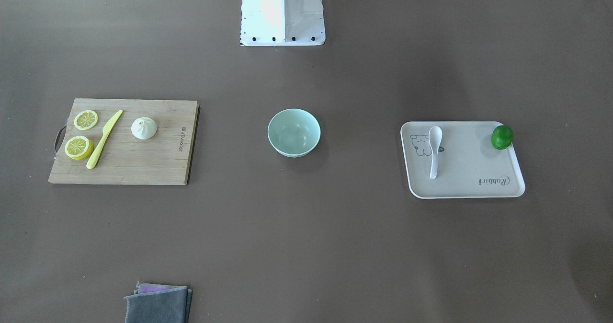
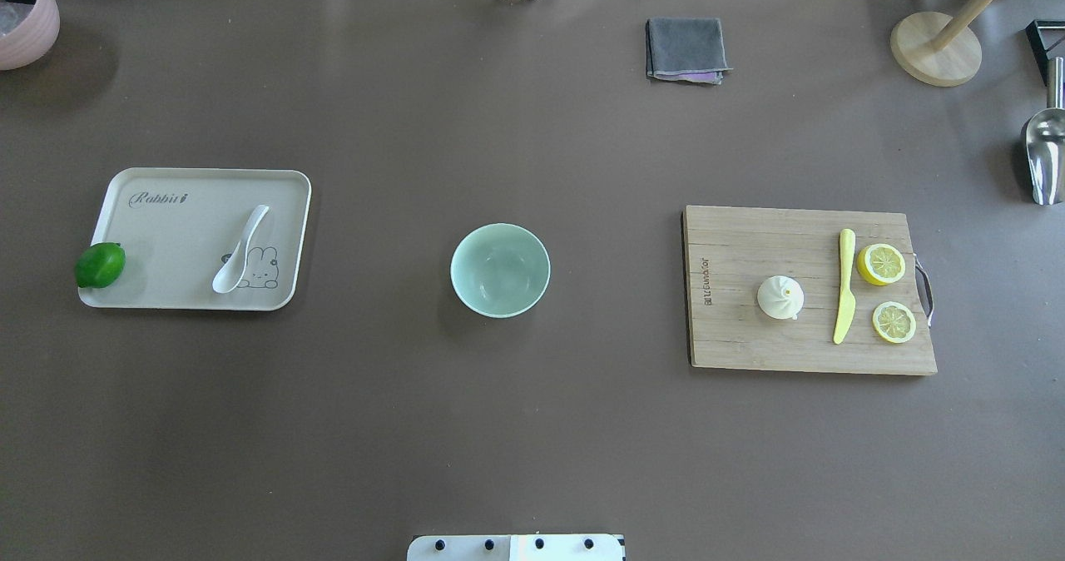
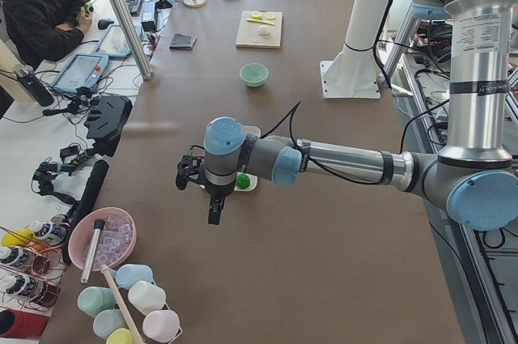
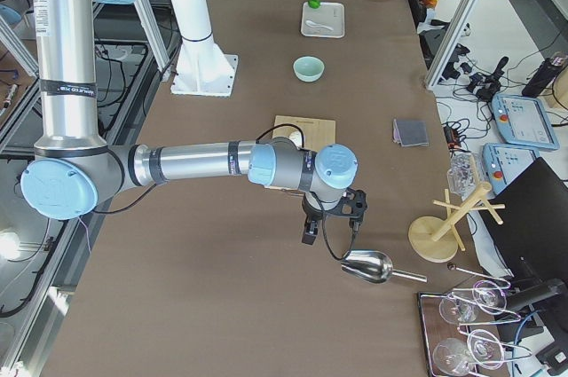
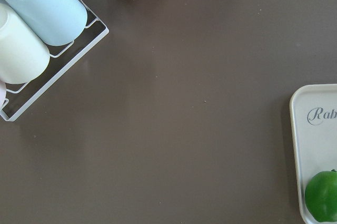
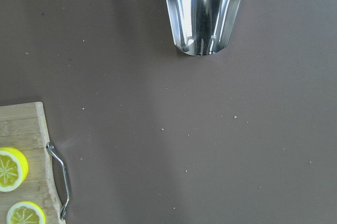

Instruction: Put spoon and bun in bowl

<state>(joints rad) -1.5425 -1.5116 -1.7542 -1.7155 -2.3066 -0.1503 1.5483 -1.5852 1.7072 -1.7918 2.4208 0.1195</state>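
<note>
Bright, even light; perhaps slightly soft.

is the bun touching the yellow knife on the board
Apart. The overhead view shows a strip of bare cutting board between the bun and the knife.

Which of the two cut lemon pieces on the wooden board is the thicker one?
The lemon piece beside the handle end of the knife: its yellow rind side shows, while the other slice lies thin and flat.

White spoon (image 2: 240,250) on tray (image 2: 179,232); pleated bun (image 2: 780,298) upright on cutting board (image 2: 749,240); mint bowl (image 2: 500,270) empty, between.
</note>
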